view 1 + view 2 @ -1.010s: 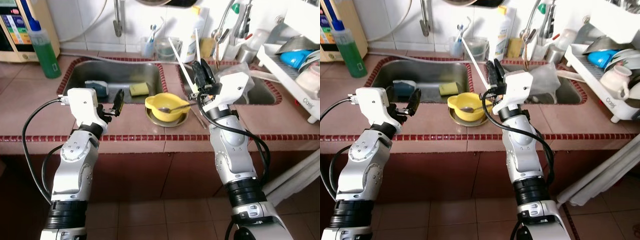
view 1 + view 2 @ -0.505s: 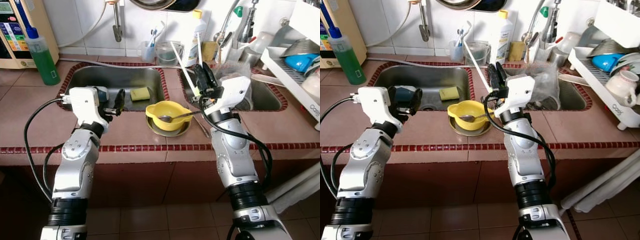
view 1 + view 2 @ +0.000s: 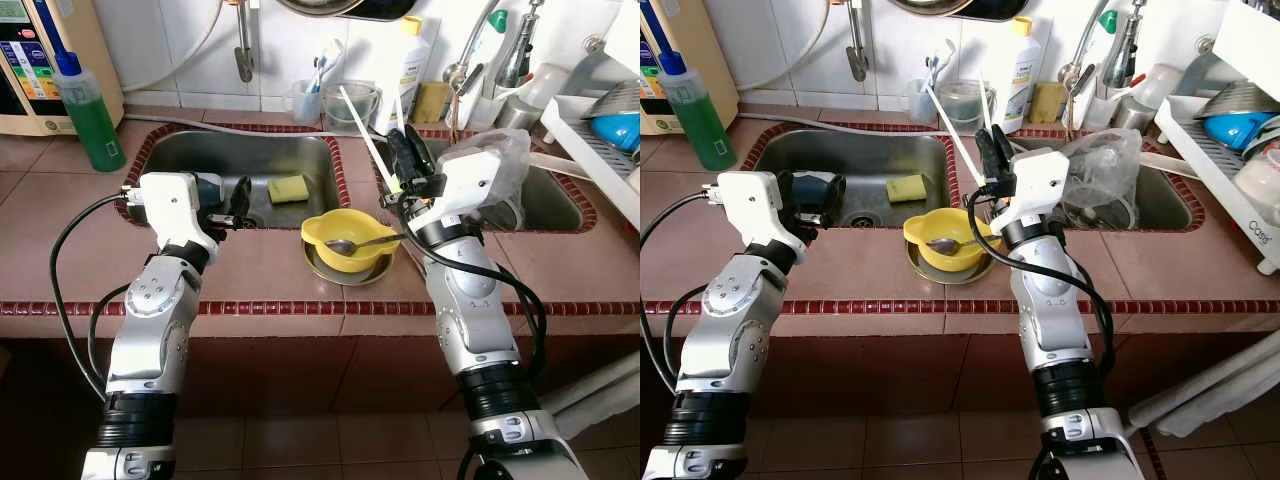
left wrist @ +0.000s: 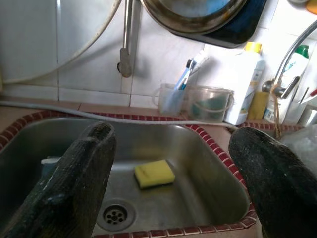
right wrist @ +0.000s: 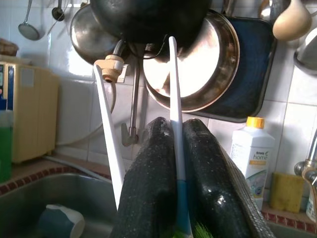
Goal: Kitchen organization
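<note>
My right gripper (image 3: 400, 146) is raised over the counter strip between the two sinks, shut on a long white stick (image 5: 173, 84) that points up toward the wall. A second white stick (image 3: 362, 132) slants up beside its fingers (image 5: 148, 168); whether it is clamped too I cannot tell. Just in front of that gripper a yellow bowl (image 3: 344, 228) with a metal spoon (image 3: 352, 244) sits on a small metal plate on the counter. My left gripper (image 4: 173, 134) is open over the near rim of the left sink (image 3: 175, 150), nothing between its fingers. A yellow sponge (image 4: 154, 173) and a blue cup (image 5: 58, 221) lie in that sink.
A green soap bottle (image 3: 88, 112) stands at the back left. Cups with toothbrushes (image 3: 305, 95) and a white detergent bottle (image 3: 1014, 60) line the wall. A crumpled clear plastic bag (image 3: 1102, 172) fills the right sink. A white dish rack (image 3: 1250, 150) stands at far right.
The whole view has shifted as the camera moved. My left gripper now reaches a little farther over the sink rim. My right gripper stays shut on the white stick.
</note>
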Robot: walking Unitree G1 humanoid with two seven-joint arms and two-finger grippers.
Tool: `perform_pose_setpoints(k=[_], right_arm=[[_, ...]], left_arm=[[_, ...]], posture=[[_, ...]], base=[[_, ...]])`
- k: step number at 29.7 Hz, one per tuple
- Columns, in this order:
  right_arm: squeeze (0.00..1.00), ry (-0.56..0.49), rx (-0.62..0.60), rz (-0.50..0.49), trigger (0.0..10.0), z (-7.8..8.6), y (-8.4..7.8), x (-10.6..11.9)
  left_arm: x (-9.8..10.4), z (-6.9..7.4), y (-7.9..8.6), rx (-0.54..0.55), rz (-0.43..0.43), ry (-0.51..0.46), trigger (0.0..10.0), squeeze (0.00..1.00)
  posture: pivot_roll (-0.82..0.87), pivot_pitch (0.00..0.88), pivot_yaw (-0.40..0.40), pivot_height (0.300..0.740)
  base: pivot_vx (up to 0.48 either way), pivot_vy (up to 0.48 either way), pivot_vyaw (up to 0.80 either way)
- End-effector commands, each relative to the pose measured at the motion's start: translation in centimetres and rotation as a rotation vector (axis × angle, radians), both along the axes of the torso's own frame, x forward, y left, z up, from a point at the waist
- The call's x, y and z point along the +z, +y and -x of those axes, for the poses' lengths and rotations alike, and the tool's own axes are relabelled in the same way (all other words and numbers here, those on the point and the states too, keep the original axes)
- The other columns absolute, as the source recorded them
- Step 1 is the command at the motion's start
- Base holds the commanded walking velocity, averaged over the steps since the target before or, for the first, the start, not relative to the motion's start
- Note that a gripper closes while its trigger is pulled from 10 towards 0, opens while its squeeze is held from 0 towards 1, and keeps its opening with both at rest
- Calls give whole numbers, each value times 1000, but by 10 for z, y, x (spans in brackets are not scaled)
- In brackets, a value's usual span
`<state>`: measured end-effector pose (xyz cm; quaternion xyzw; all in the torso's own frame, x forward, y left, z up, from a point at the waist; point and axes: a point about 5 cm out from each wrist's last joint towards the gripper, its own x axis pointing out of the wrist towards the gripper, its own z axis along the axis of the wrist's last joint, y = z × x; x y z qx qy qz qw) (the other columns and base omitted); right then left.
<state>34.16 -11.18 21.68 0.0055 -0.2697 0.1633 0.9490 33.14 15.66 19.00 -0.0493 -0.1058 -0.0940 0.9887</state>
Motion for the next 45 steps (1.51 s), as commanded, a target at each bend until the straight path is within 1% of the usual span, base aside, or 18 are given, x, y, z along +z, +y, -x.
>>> perform_pose_setpoints(k=[1,5,8,18,32,37,39,41,45], right_arm=[[0,-16,7,18,10000,0,2,4],[0,-6,5,9,10000,0,2,3],[0,5,7,-17,10000,-1,1,2],[0,12,6,-19,10000,1,1,0],[0,25,-21,-12,10000,-1,-3,-1],[0,55,-64,-8,10000,-4,-7,-3],[0,70,-85,-5,10000,-6,-9,-4],[0,116,-141,11,10000,-11,-14,-7],[0,151,-167,6,10000,-14,-17,-9]], left_arm=[[2,0,-1,-3,-7,-11,10000,0],[2,0,0,-3,-8,-11,10000,0],[2,1,1,-3,-11,-8,10000,0],[2,1,1,-7,-13,-7,10000,0],[2,1,-1,-14,-18,-5,10000,0],[2,3,-3,-35,0,-13,10000,0],[2,4,-5,-44,-10,-13,10000,0],[2,5,-7,-68,-24,-11,10000,0],[3,6,-9,-85,-31,-10,10000,0]], posture=[[-41,0,-39,740],[-37,0,-38,740],[-35,0,-34,740],[-41,0,-32,740],[-43,0,-32,740],[-45,0,-31,740],[-47,0,-29,740],[-50,0,-28,740],[-50,0,-28,740]], base=[[311,0,731],[311,0,720],[311,0,0],[318,0,0],[310,0,0],[0,0,0],[0,0,0],[0,0,0],[0,0,0]])
